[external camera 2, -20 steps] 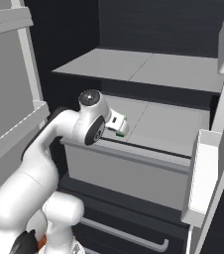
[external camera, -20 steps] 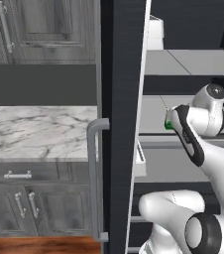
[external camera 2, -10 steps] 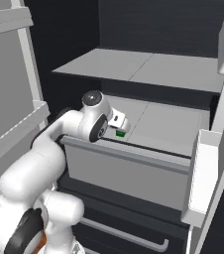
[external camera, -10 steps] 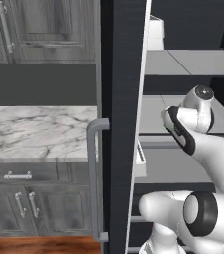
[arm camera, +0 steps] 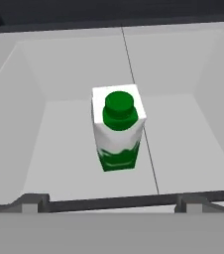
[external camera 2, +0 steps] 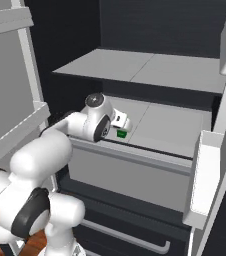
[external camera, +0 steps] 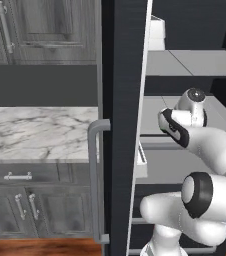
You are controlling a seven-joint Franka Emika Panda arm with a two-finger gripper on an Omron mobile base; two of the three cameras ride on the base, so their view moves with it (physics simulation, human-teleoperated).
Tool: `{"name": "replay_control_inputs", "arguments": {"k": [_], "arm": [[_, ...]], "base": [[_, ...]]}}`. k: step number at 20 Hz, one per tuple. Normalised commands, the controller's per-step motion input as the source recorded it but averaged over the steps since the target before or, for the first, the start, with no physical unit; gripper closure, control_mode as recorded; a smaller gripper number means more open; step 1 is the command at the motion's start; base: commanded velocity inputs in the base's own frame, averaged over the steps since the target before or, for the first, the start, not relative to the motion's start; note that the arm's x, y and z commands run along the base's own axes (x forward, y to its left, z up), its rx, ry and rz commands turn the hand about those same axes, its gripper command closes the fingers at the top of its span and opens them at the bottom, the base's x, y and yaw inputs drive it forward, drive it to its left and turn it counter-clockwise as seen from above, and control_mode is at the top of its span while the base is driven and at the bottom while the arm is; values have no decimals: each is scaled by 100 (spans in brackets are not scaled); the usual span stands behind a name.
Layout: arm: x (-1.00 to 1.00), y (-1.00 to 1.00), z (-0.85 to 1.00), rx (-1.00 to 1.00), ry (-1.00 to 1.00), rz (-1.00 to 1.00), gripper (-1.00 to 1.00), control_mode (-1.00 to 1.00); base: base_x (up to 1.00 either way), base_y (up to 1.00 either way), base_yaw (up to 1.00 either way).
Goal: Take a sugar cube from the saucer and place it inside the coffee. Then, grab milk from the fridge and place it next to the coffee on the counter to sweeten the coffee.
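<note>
Right base view shows the white jointed arm folded at its elbow and reaching forward into the tall dark fridge, its wrist lying low over the middle light grey shelf. The gripper sits at the end of that wrist, mostly hidden behind the round white joint, so its fingers are hard to make out there; its jaws stand wide apart and hold nothing. Just beyond the wrist a small patch of green and white marks the milk, a small white carton with green markings and a green cap, largely covered by the hand. In the hand view the milk stands upright on the pale shelf floor, well clear of the shelf walls and centred ahead of the camera, with a thin seam in the shelf running behind it. Left base view has the open fridge door's long grey handle in front, the arm's wrist in plain view just right of the door edge, and to the left the white marble counter with grey veins over dark grey wood-grain cabinets.
</note>
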Motion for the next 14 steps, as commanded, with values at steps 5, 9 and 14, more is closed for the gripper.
{"name": "replay_control_inputs", "arguments": {"k": [5,9,14], "arm": [[31,-8,-16,-1,0,0,-100,-100],[24,-19,-16,0,0,0,-100,-100],[25,-10,-15,0,0,0,-100,-100]], "base": [[0,0,0],[0,0,0],[0,0,0]]}}
